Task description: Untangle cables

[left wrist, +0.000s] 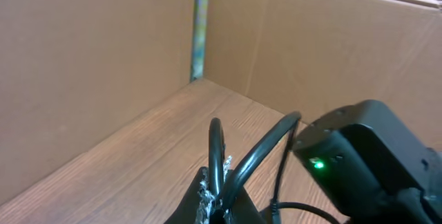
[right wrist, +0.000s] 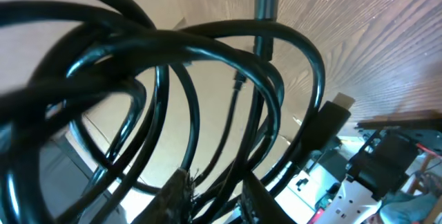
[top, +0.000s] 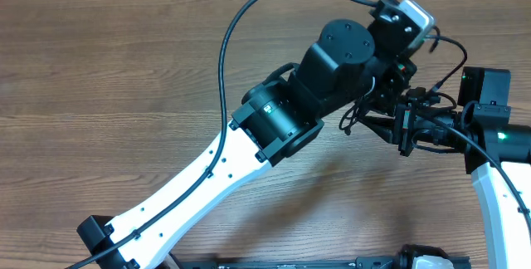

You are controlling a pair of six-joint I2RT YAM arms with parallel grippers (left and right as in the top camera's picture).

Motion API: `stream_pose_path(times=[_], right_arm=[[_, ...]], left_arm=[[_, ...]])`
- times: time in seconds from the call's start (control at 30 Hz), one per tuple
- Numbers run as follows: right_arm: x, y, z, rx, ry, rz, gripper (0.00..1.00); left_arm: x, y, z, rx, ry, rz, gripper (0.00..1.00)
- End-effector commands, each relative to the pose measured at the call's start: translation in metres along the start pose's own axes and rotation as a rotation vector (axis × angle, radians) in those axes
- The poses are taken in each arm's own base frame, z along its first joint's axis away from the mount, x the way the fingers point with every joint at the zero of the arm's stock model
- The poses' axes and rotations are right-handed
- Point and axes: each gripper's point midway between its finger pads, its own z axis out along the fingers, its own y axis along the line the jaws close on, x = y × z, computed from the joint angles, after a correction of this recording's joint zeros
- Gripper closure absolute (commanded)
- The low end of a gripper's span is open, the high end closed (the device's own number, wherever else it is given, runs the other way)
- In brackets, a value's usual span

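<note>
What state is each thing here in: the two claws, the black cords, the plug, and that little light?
cables: looped over one another, tangled.
left gripper: shut on the cables.
right gripper: cable strands run through it; whether it grips them is unclear.
plug: loose, plugged into nothing.
green light: lit.
</note>
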Motion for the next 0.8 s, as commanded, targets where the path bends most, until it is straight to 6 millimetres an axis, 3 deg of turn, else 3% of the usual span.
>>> stream_pose_path(times=[0.0, 0.13, 0.63, 0.73, 0.77], right_arm=[[0.0026, 0.0059, -0.0011, -0.008, -0.001, -0.013, 0.84], [0.0025, 0.0059, -0.0011, -0.008, -0.001, -0.005, 0.91], [0.002, 0.0058, -0.0011, -0.007, -0.004, -0.002, 0.95], [0.0013, 0.0058, -0.0011, -0.007, -0.009, -0.003, 0.94], [0.0013, 0.0058, -0.0011, -0.007, -0.008, -0.001, 0.9]], left_arm=[[-0.0071, -0.0071, -0.0021, 0.024, -0.016, -0.024, 0.96], [-0.0071, -0.0071, -0.0021, 0.024, -0.016, -0.028, 0.96], [-0.0061, -0.007, -0.0021, 0.024, -0.013, -0.028, 0.96], [-0.0062, -0.0069, -0.0021, 0.023, -0.013, -0.028, 0.96], [-0.0062, -0.0069, -0.0021, 0.023, -0.013, -0.028, 0.96]])
